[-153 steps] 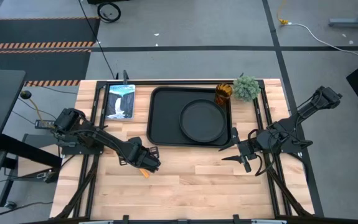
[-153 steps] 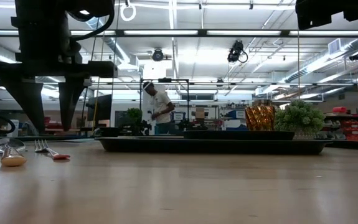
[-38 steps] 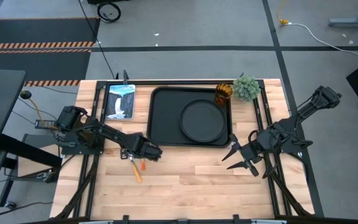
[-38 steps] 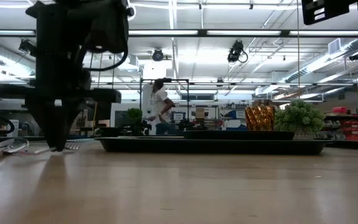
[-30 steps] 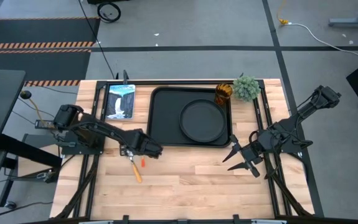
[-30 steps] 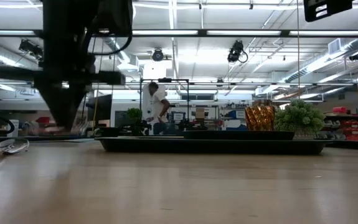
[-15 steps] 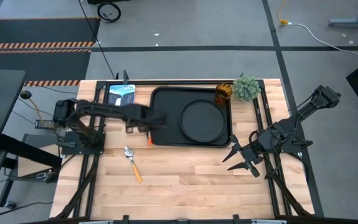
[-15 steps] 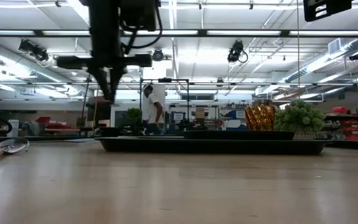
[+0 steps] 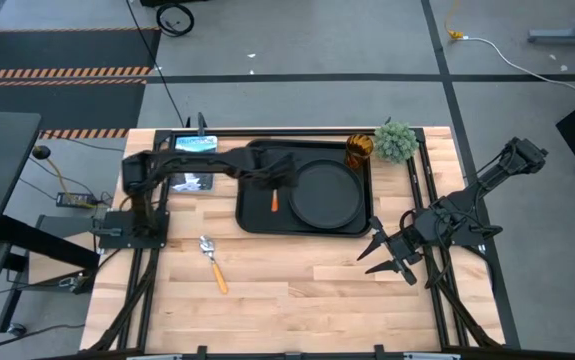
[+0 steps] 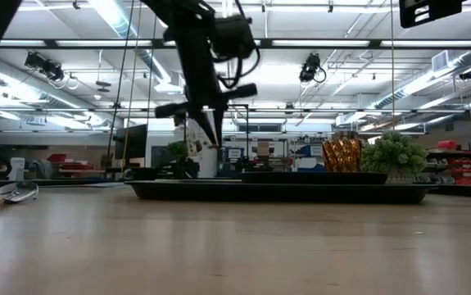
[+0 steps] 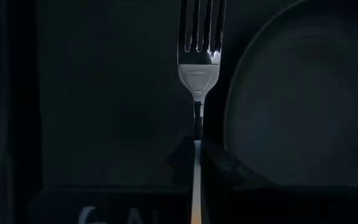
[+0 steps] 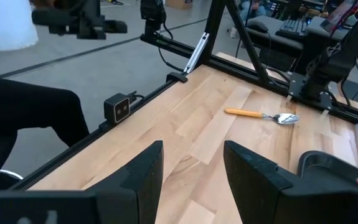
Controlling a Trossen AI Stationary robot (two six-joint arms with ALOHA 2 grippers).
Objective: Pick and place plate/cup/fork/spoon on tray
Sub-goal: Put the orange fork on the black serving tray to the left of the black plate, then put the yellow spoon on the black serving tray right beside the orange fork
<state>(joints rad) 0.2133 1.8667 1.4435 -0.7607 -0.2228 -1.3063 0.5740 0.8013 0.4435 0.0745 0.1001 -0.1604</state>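
The orange-handled fork hangs over the left part of the black tray, with my left gripper shut on it. In the left wrist view its tines stick out past the fingers, beside the round black plate. The plate lies in the tray's right half. The amber cup stands at the tray's far right corner. The spoon lies on the wood near the tray's left near corner. My right gripper waits open, right of the tray's near right corner. My left gripper pinches the fork's thin neck between its two fingertips, just behind the silver head. The fingers come from above, across the fork. The fork is lifted clear above the tray, its orange handle toward the near side.
A small green potted plant stands at the far right beside the cup. A picture card lies left of the tray, partly under my left arm. Bare wood stretches along the near half of the table.
My left gripper, still shut, has lifted the fork off the wood near the spoon. It has carried the fork up and toward the far right, from the tray's left near corner to over the tray. The spoon has shifted and turned a little.
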